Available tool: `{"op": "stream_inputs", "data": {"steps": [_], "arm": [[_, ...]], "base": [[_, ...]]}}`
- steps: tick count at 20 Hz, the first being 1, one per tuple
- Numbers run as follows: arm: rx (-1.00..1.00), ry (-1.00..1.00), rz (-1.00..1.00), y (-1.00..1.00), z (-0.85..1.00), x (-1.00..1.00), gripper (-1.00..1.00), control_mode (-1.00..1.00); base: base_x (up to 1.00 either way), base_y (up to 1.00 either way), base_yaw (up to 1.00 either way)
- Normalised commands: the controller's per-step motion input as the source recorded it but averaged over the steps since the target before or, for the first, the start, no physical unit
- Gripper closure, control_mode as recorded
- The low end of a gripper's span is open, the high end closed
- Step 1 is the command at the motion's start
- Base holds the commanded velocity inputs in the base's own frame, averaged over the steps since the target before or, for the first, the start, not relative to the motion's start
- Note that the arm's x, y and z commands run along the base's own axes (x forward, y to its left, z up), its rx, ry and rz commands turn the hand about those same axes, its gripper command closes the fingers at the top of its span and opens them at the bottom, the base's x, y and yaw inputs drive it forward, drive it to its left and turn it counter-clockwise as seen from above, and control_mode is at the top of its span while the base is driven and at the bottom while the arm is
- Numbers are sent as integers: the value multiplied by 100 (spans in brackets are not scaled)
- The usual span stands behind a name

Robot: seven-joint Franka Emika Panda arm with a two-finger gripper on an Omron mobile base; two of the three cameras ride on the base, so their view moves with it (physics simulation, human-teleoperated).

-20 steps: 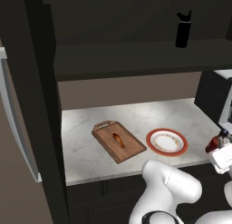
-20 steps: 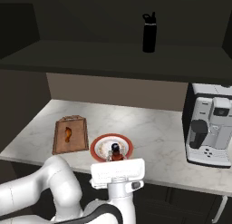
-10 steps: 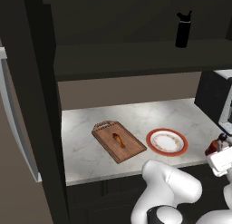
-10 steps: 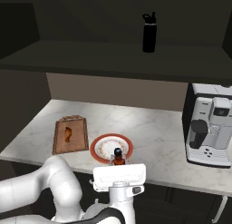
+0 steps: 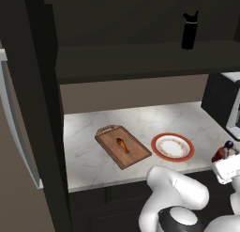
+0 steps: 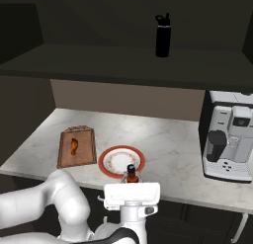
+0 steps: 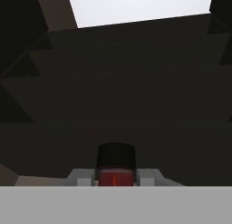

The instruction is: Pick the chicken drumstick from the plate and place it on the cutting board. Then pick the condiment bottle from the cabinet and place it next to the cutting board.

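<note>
Nearest the base, the gripper (image 6: pixel 132 184) is closed tight on the condiment bottle (image 6: pixel 131 174), whose dark cap and red neck stand up just above the white hand; in the hand view the same red bottle (image 7: pixel 115 173) sits clamped between the two fingers, its black cap pointing toward the dark underside of the cabinet (image 7: pixel 136 82). From the left base view the bottle (image 5: pixel 221 152) shows at the right edge, off the front of the counter (image 5: pixel 93 156) and to the right of the plate (image 5: pixel 172 147). That plate, white with a red-orange rim, lies on the marble with nothing on it, near the counter's front edge. Just beside it, apart from its rim, lies the cutting board (image 5: pixel 123 145), handle loop toward the back wall, with the chicken drumstick (image 5: pixel 122 144) resting near its middle. Farther right in the right base view a coffee machine (image 6: pixel 228 137) stands on the counter. Above and behind, the cabinet's long dark shelf (image 6: pixel 123 65) carries one tall black bottle (image 6: pixel 162 35), upright.
</note>
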Motion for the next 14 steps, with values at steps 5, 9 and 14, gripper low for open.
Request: {"op": "stream_inputs", "data": {"steps": [5, 9, 14], "arm": [[0, 0, -3, -6, -15, 10, 100, -100], [0, 0, -2, -3, -12, 15, 100, -100], [0, 0, -1, -1, -5, 18, 100, -100]], "base": [[0, 0, 0], [0, 0, 0], [0, 0, 0]]}}
